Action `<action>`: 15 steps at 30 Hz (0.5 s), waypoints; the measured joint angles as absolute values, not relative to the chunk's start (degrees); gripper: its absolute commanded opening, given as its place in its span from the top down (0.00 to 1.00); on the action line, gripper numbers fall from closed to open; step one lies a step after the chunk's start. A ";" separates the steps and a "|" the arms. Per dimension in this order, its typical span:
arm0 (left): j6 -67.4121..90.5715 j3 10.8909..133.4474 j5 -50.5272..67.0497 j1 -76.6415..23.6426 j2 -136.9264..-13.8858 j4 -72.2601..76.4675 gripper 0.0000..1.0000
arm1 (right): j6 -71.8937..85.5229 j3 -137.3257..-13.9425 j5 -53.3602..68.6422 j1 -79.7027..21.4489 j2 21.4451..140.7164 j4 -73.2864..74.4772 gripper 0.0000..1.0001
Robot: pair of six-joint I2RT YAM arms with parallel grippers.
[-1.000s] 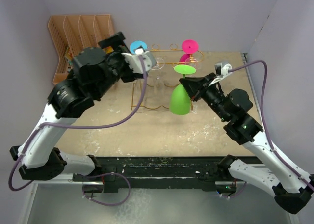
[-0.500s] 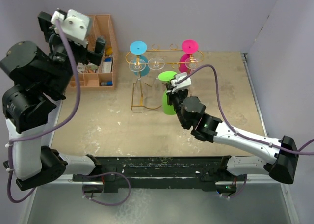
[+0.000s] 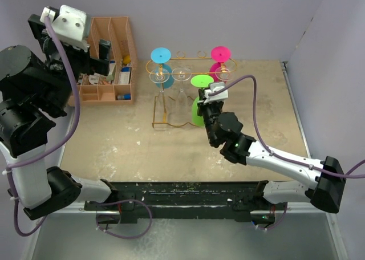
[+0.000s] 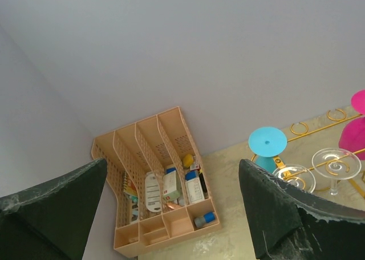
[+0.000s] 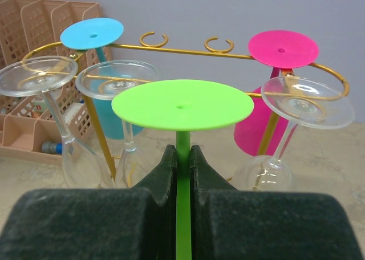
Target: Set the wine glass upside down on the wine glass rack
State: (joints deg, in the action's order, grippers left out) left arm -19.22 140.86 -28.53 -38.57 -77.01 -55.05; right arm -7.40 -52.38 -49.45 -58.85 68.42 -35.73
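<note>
Since the green wine glass (image 5: pixel 182 105) must hang bowl-down, we are pinching its stem in our right gripper (image 5: pixel 182 157) just under the foot, holding it inverted just before the wine glass rack (image 5: pixel 188 51), while our left gripper (image 4: pixel 171 214) is idling wide open, well aside.

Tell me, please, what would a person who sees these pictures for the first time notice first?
The bright green wine glass stands out: the right gripper holds it upside down by the stem, close in front of the golden wire rack. On that rack a blue glass, a pink glass and clear glasses already hang. At far left, the left gripper is raised high and open above a peach organizer.
</note>
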 measured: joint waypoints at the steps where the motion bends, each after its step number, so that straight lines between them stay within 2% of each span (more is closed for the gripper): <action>1: -19.03 141.05 -28.56 -38.39 -77.21 -55.51 0.01 | -6.96 -52.38 -48.84 -58.46 68.71 -35.73 1.00; 15: -18.79 140.46 -28.71 -37.89 -77.14 -59.00 0.01 | -0.36 -56.80 -41.39 -52.53 71.92 -30.65 1.00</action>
State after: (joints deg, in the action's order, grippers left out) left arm -18.79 140.46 -28.71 -37.89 -77.14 -59.00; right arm -0.36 -56.80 -41.39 -52.53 71.92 -30.65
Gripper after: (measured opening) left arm 0.992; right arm 0.042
